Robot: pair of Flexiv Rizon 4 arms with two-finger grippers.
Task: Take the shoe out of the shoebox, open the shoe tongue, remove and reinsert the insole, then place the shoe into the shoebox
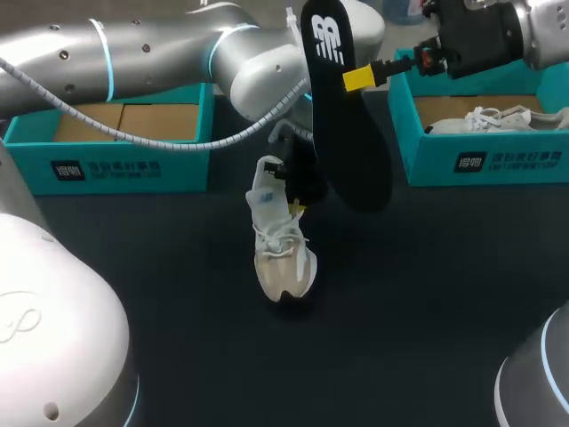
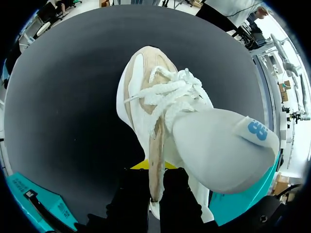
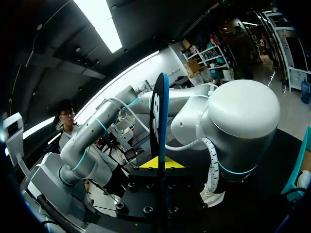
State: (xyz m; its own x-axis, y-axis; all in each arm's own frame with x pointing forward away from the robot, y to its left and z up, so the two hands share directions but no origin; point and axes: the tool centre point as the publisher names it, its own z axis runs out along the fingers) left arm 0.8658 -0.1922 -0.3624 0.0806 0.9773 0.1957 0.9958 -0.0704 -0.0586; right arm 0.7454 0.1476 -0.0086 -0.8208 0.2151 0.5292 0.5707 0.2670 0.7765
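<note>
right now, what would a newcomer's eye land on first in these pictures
The black insole stands out first, held up in the air over the middle of the table by the right gripper. Close by, the white and beige shoe sits on the dark table, with the left gripper clamped on the side edge of its opening, beside the tongue.

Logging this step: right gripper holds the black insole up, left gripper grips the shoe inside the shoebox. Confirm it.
Not quite: the shoe stands on the table, outside the shoebox, as the head view shows. The right gripper does hold the black insole up; the left gripper grips the shoe.
</note>
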